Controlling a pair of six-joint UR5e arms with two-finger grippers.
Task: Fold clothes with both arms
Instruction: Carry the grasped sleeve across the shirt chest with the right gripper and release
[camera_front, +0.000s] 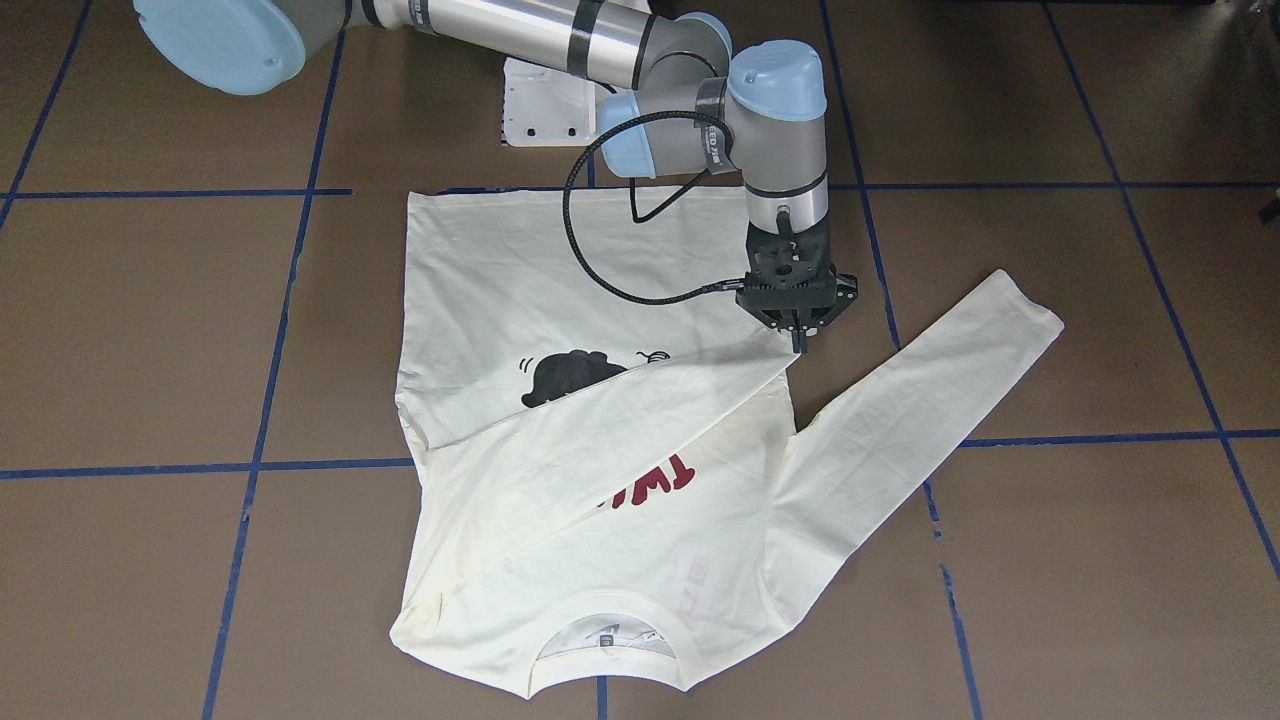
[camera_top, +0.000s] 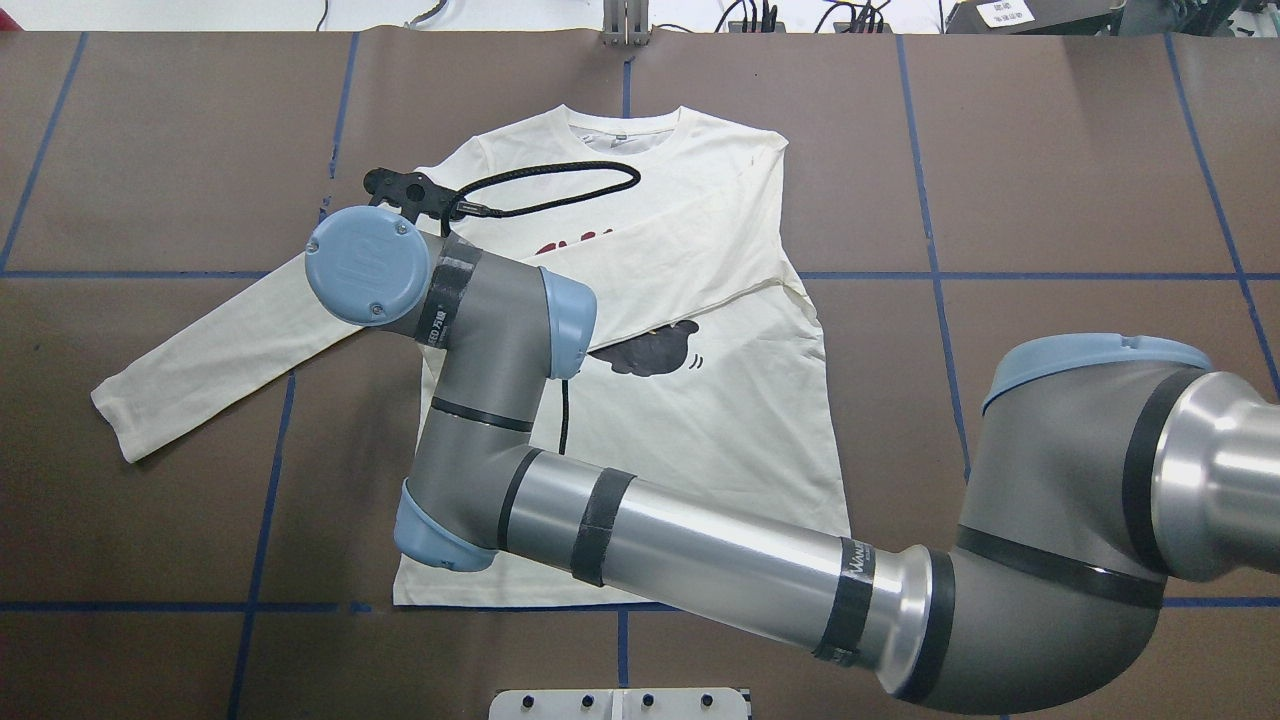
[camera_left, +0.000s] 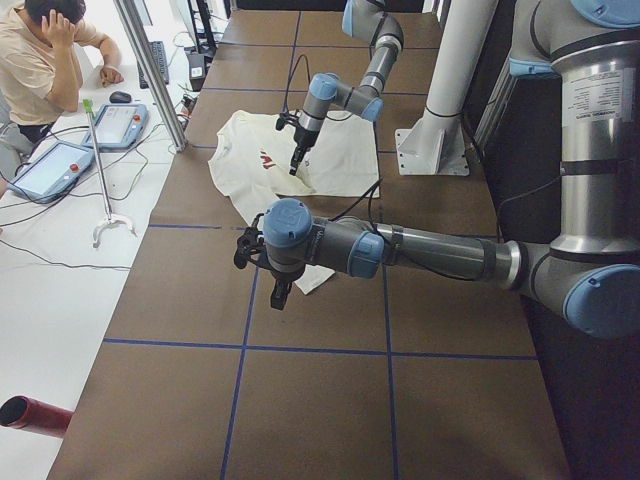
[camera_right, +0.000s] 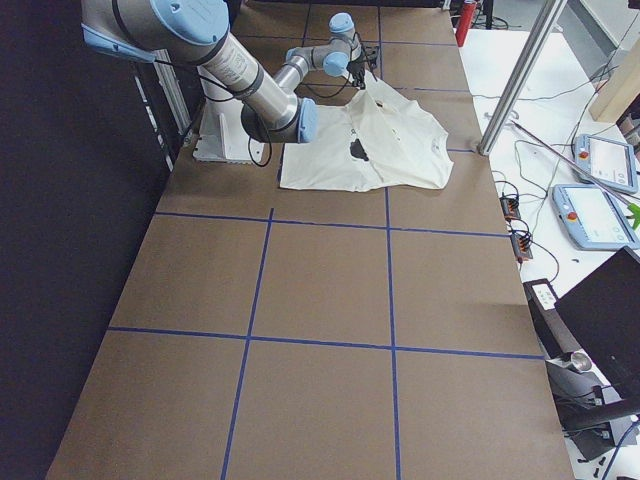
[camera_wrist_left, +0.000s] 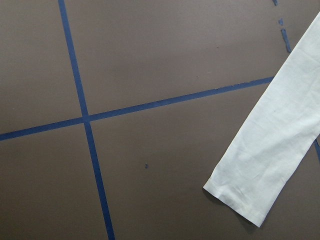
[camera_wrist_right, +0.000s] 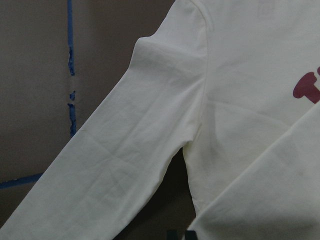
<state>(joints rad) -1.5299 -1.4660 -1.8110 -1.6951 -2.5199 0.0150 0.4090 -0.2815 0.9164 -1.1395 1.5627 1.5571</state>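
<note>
The creased cream T-shirt (camera_front: 650, 560) is laid print-up on the brown table (camera_front: 150, 330), one sleeve drawn diagonally across. Its tapered cuff is pinched in the right gripper (camera_front: 798, 342), fingers together. How far the left gripper (camera_left: 275, 295) is parted cannot be judged.

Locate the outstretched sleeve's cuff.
Overhead view: the cuff lies on the table at far left, robot's left side, apart from the right hand holding the other sleeve.

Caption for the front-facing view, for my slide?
Right gripper at the cuff of a sleeve folded across the cream shirt.
</note>
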